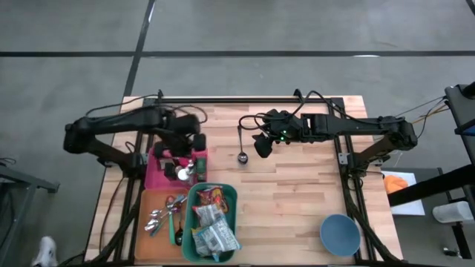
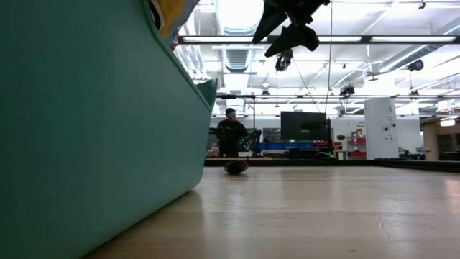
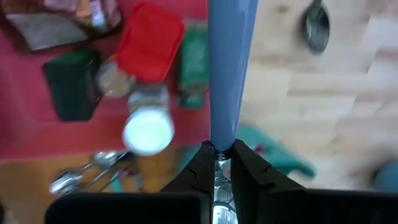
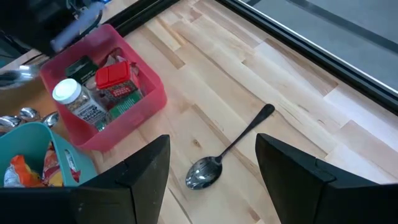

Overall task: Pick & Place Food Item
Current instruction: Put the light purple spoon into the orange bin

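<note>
My left gripper (image 3: 218,163) hangs above the pink bin (image 1: 157,172) at the table's left, shut on a blue-handled utensil (image 3: 229,68). The bin holds a white-lidded jar (image 3: 148,130), a red-lidded box (image 3: 149,42) and green packets. A teal bin (image 1: 231,200) with snack packets (image 1: 213,230) stands at the near edge. My right gripper (image 4: 211,186) is open and hovers above a metal spoon (image 4: 233,146), which lies flat on the table's middle. My left gripper pinches the utensil between its two fingers at the metal neck (image 3: 219,155), just where the blue handle ends. The fingers point steeply down. The blue handle sticks out beyond the fingertips, and the utensil is lifted clear of the bins.
An orange tray (image 1: 148,199) with several spoons sits left of the teal bin. A blue bowl (image 1: 340,233) stands at the near right corner. Bare wood lies between the spoon and the bowl. A person (image 2: 230,135) shows far behind the table.
</note>
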Controlling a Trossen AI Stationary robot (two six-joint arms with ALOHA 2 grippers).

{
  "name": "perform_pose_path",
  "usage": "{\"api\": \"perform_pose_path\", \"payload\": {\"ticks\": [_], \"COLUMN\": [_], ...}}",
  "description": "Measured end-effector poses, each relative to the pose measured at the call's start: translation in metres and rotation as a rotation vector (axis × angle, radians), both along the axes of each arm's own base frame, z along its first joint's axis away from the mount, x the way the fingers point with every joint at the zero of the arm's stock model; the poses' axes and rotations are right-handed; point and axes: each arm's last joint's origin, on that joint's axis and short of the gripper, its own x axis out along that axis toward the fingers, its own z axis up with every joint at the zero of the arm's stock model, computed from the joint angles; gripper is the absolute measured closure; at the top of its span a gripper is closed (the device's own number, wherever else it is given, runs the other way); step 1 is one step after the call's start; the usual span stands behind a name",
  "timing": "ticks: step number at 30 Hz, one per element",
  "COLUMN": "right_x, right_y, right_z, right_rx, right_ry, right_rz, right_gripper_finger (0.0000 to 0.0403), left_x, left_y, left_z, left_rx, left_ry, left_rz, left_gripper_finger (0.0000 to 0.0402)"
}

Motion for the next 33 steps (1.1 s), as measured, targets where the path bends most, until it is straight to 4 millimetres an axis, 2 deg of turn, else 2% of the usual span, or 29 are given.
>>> {"api": "perform_pose_path", "payload": {"ticks": [6, 16, 24, 33], "right_x": [0.0, 0.0, 0.0, 0.0], "right_y": [0.0, 0.0, 0.0, 0.0], "right_z": [0.0, 0.0, 0.0, 0.0], "right_rx": [0.0, 0.0, 0.0, 0.0], "right_ry": [0.0, 0.0, 0.0, 0.0], "right_rz": [0.0, 0.0, 0.0, 0.0], "right_gripper_finger": [0.017, 0.017, 0.017, 0.017], "left_x": [-0.025, -0.052, -0.065, -0.072], "left_y": [-0.04, -0.105, -0.141, -0.165], "left_z": [0.013, 0.005, -0.024, -0.079], "left_rx": [-0.008, -0.006, -0.012, -0.108], "left_ry": [0.026, 0.186, 0.215, 0.197], "left_rz": [-0.107, -0.157, -0.175, -0.229], "left_gripper_finger": [0.0375, 0.0375, 0.0375, 0.0375]}}
